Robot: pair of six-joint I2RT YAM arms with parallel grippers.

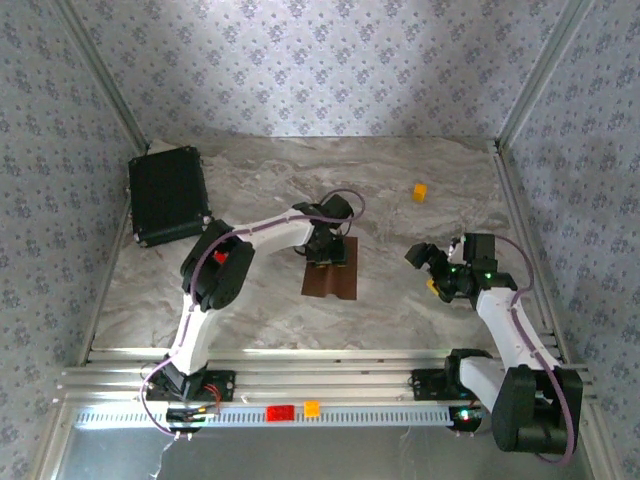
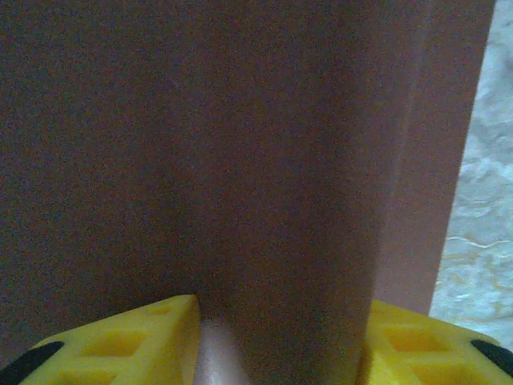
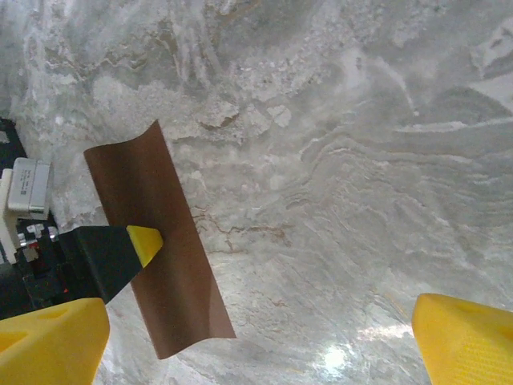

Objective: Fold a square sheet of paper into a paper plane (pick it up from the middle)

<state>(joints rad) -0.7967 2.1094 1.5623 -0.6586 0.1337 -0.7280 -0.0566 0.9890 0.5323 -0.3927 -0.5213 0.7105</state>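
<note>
The square sheet of paper (image 1: 330, 281), dark brown, lies on the marble table at the centre. My left gripper (image 1: 328, 257) points down on its middle. In the left wrist view a raised ridge of the paper (image 2: 240, 144) stands between the yellow fingers (image 2: 160, 330), touching both, and the left gripper (image 2: 280, 341) is closing on it. The right wrist view shows the paper (image 3: 172, 273) bowed, its near edge curling off the table, with a yellow fingertip (image 3: 145, 243) of the left gripper on it. My right gripper (image 1: 426, 270) hovers open to the right, apart from the paper, nothing between its fingers (image 3: 56, 341).
A black rectangular case (image 1: 168, 196) lies at the back left. A small orange block (image 1: 420, 191) sits at the back right. A red block (image 1: 280, 411) and an orange one (image 1: 312, 407) rest on the front rail. Metal frame posts bound the table.
</note>
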